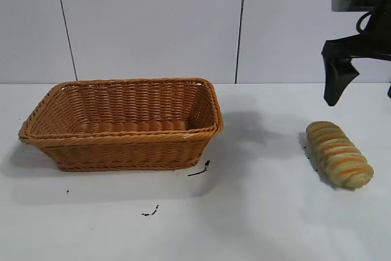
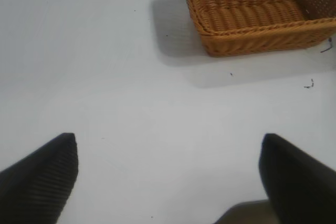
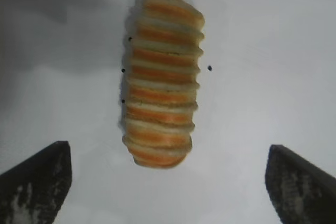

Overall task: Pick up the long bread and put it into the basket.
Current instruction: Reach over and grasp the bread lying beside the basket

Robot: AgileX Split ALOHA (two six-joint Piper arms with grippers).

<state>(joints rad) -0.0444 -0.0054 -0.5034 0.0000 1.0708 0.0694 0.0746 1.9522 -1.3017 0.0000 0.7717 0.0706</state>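
The long bread (image 1: 339,154), tan with orange-brown stripes, lies on the white table at the right. The empty wicker basket (image 1: 122,134) stands at the left. My right gripper (image 1: 361,99) hangs open above and just behind the bread, not touching it. In the right wrist view the bread (image 3: 163,77) lies lengthwise ahead of the open right gripper (image 3: 167,177), its near end level with the fingertips (image 3: 47,177). My left gripper (image 2: 167,148) is out of the exterior view. In its wrist view it is open and empty over bare table, with the basket (image 2: 247,31) farther off.
Small black marks lie on the table in front of the basket (image 1: 200,169) and nearer the front (image 1: 151,212). A white panelled wall (image 1: 153,22) stands behind the table. A bare stretch of table separates basket and bread.
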